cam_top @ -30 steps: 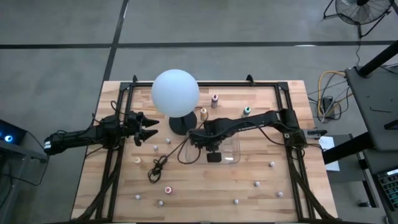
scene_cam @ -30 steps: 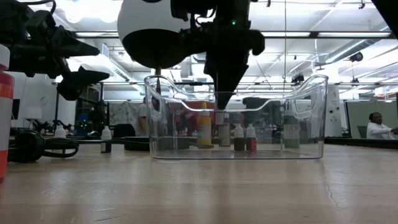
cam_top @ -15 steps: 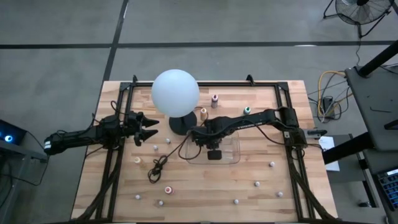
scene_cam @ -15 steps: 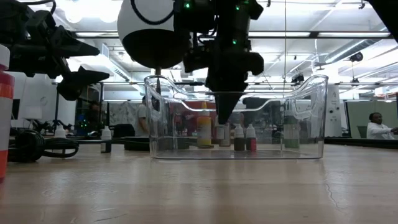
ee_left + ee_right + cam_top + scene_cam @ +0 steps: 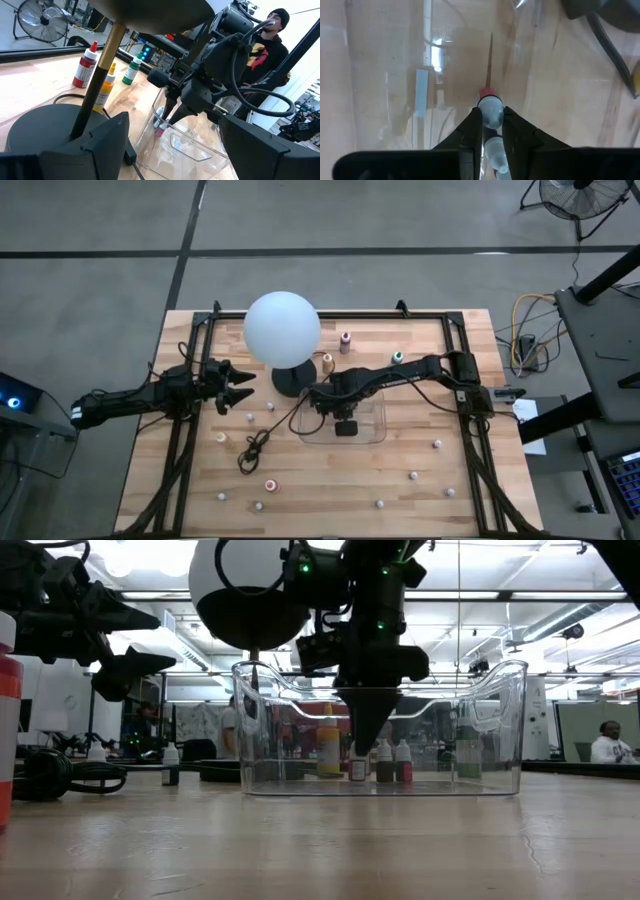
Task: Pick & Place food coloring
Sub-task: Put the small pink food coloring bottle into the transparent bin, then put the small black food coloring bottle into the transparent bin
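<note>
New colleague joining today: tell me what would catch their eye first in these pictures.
First, the big white globe lamp at the table's back, left of centre. Next, the right pincer reaching down inside the clear tray in the middle, shut on a small white-capped dropper bottle. The left pincer hangs open at the left, and tiny bottles dot the wooden table.

You get bright ceiling strips backlighting the low view, arms silhouetted, glare on the clear tray toward three o'clock, foreground tabletop blurred.
</note>
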